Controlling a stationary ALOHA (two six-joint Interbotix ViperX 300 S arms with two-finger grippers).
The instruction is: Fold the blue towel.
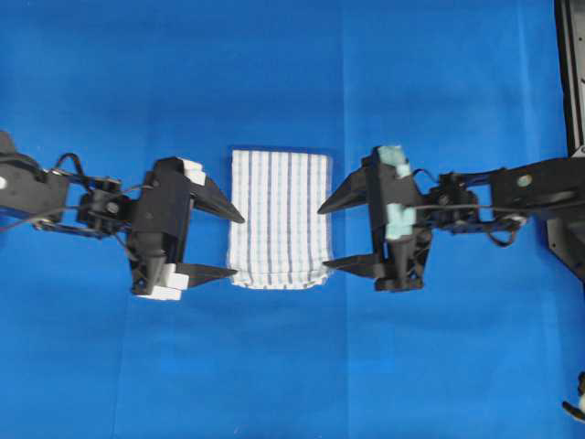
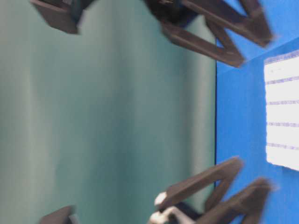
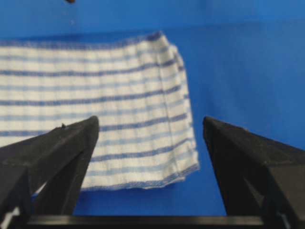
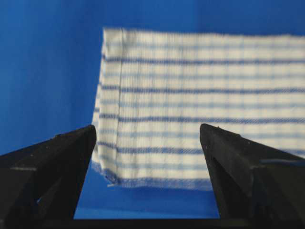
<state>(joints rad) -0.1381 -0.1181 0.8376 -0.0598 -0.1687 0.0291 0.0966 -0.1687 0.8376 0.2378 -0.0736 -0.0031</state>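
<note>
— Where do we find the blue towel [image 1: 280, 219]?

— At the centre of the blue table cover [image 1: 292, 73], lying flat as a folded rectangle with its stripes running from twelve to six o'clock overhead.

— And our claws?

— The left gripper [image 1: 233, 245] sits at nine o'clock of the towel, fingers spread wide, holding nothing. The right gripper [image 1: 327, 236] sits at three o'clock, equally wide and empty. Both point at the towel's side edges, tips just beside the cloth.
</note>
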